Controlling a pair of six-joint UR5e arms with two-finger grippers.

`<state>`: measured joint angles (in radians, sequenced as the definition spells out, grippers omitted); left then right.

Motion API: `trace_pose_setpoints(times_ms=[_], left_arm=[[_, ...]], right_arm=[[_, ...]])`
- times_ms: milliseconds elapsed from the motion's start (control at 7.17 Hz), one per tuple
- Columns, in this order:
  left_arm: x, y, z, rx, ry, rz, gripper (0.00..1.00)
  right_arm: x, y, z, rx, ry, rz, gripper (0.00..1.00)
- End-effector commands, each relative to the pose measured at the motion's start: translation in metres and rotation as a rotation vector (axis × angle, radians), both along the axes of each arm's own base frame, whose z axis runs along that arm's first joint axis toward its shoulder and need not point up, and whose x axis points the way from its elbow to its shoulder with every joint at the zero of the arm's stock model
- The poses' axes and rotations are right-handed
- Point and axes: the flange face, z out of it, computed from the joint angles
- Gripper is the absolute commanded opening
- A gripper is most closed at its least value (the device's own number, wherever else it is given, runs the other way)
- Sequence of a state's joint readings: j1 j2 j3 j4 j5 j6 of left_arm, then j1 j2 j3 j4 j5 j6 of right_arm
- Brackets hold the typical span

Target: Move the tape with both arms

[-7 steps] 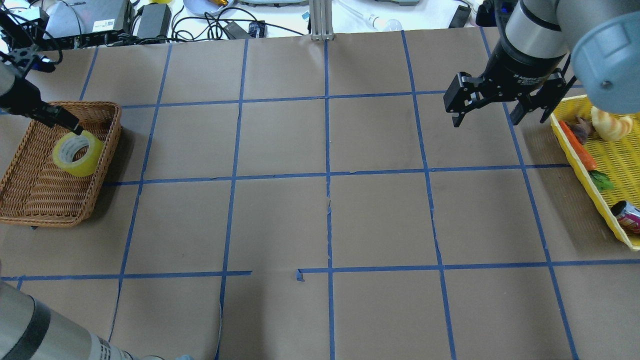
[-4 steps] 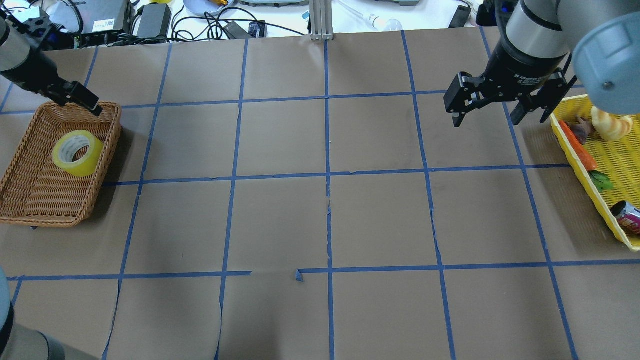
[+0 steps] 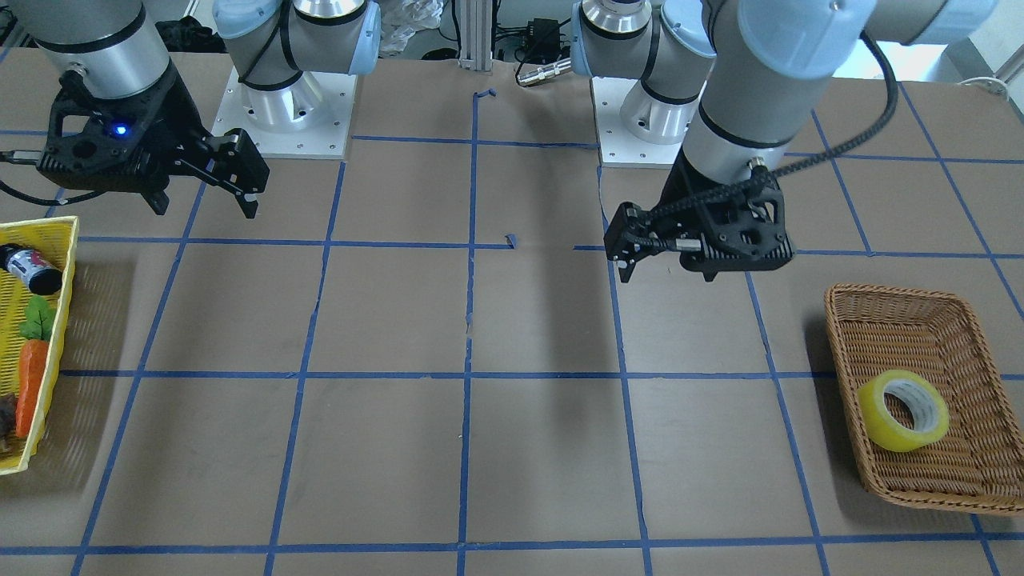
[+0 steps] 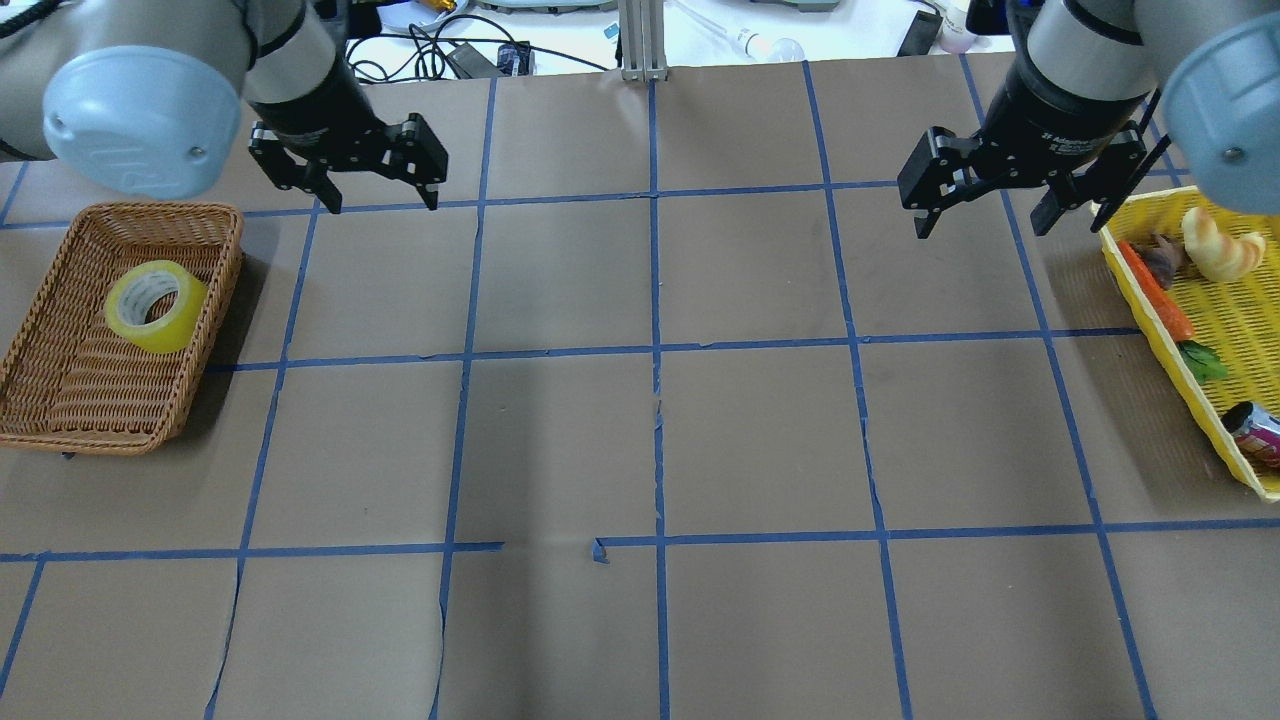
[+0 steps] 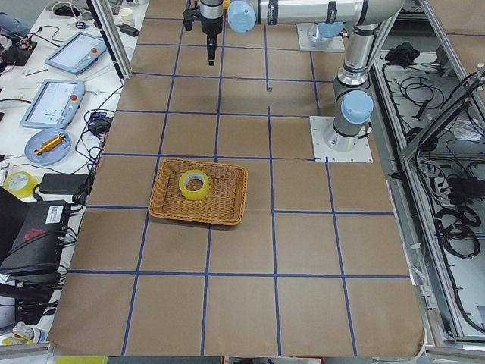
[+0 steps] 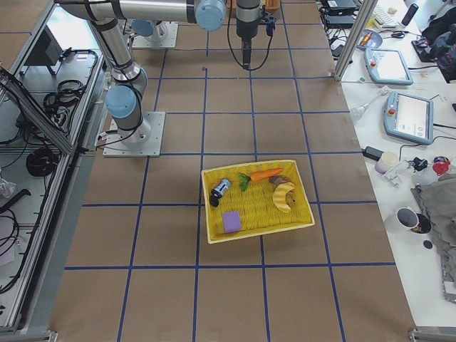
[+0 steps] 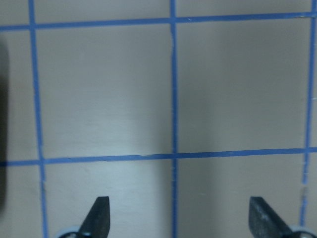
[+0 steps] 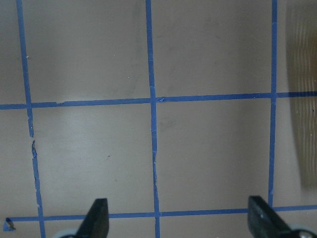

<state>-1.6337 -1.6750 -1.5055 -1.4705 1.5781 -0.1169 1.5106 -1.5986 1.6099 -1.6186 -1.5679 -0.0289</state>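
Carefully, you should look first at the counter [image 4: 760, 430]. It is wide, and the two arms hang well apart over its far part, so a hand-over in the middle asks both to meet exactly, or the roll falls. Next, the wicker basket [image 4: 228, 270] looks light; I judge that a finger catching its rim would drag it. The yellow tray [image 4: 1218, 428] at the other end holds several things, so room there is small. The left end effector [image 4: 383, 205] and the right end effector [image 4: 980, 228] both stand with fingers spread wide and nothing between them. The tape [image 4: 156, 306] lies flat inside the basket, near the wall that faces the middle of the counter. It is apart from the left end effector and far from the right one.
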Motion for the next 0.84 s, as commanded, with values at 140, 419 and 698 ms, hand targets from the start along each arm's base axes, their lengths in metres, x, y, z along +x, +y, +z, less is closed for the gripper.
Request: trace_pose_setpoints(times_ms=[140,419,698], left_arm=[[0.055,0.031,0.058,0.023,-0.005,0.026,1.0],[0.052,0.031,0.064,-0.019,-0.01,0.006,1.0],[0.048,0.02,0.063,-0.108,-0.009,0.0,1.0]], right_arm=[[0.005,0.006,0.006,0.004,-0.01,0.004,1.0],[0.007,0.007,0.006,0.004,-0.01,0.006,1.0],[0.006,0.007,0.005,0.005,-0.007,0.007,1.0]])
